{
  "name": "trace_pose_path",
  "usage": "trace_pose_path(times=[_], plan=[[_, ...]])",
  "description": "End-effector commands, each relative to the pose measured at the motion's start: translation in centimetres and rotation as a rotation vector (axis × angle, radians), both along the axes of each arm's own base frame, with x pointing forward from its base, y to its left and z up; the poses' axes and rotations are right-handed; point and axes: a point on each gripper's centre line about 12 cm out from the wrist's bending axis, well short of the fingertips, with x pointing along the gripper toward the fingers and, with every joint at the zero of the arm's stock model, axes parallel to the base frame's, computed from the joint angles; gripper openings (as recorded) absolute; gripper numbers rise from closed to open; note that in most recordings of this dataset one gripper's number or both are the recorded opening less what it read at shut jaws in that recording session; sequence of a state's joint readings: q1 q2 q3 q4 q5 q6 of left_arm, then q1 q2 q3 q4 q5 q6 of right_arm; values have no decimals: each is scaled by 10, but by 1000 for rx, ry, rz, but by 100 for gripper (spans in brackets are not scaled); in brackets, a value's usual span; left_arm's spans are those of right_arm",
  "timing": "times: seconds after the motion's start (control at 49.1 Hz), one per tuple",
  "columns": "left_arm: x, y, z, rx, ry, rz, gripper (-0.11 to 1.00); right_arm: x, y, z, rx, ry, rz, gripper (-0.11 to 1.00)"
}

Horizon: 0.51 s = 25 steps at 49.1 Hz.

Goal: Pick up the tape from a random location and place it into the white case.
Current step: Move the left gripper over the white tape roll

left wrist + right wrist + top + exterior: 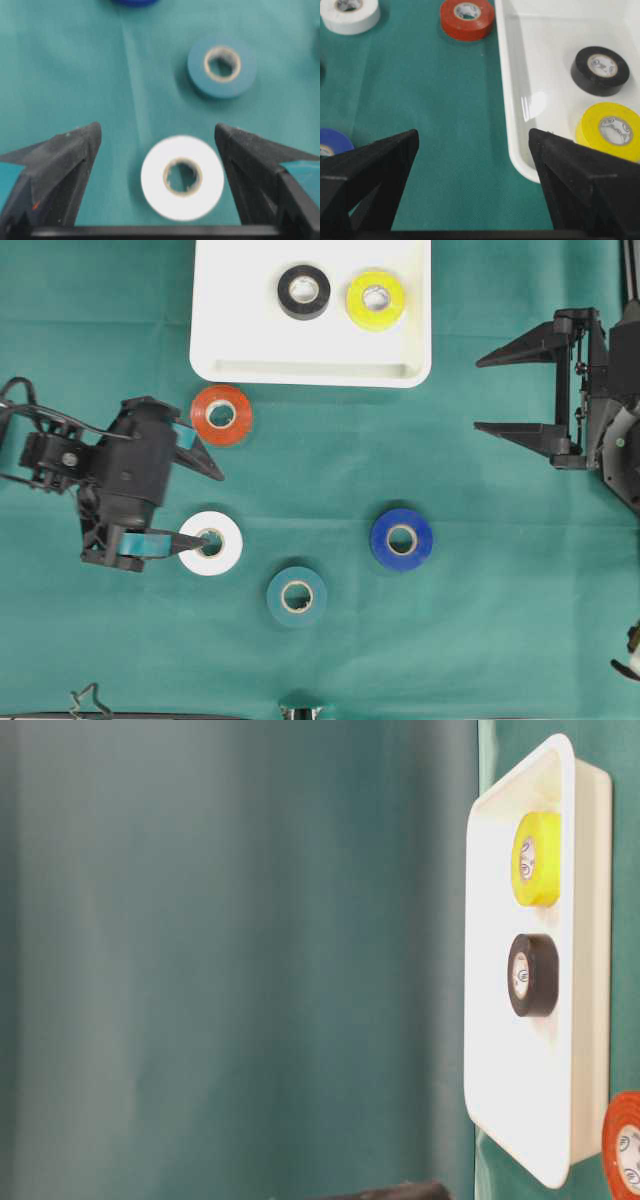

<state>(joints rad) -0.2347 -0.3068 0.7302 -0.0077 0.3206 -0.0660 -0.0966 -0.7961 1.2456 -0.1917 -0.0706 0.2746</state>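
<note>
**Inspector A:** The left gripper (205,505) sits at the left of the green cloth (460,640), tilted down, its jaws spread wide. The white tape (211,542) lies flat between its fingers in the left wrist view; overhead, one fingertip overlaps the roll's hole. Nothing is gripped.

**Inspector B:** And the right gripper (478,393)?

**Inspector A:** It is at the right edge, pointing left, jaws likewise wide apart and holding nothing, well clear of every roll.

**Inspector B:** Count of rolls?

**Inspector A:** Six. Two lie inside the white case (230,330) at the far centre: a black tape (304,291) and, on its right, a yellow tape (376,299). Four are on the cloth: the white one, an orange tape (221,414) just near the case's near left corner, a teal tape (297,595) at the near centre, and a blue tape (401,538) to its right.

**Inspector B:** Cases?

**Inspector A:** One, flat on the cloth.
</note>
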Motion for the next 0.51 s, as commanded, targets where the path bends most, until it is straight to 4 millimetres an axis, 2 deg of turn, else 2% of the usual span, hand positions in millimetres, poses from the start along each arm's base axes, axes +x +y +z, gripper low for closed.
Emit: trace_pose_path(times=[0.0,0.265,0.489], plan=[[8,-2,10,17,51,-5,96,6,-1,12,-2,-23,-4,91],[20,-4,3,96,330,-9,96,7,-2,15,-1,-17,-8,91],[28,-6,5,113,382,-12,96,7,-2,15,-3,-16,-7,91]])
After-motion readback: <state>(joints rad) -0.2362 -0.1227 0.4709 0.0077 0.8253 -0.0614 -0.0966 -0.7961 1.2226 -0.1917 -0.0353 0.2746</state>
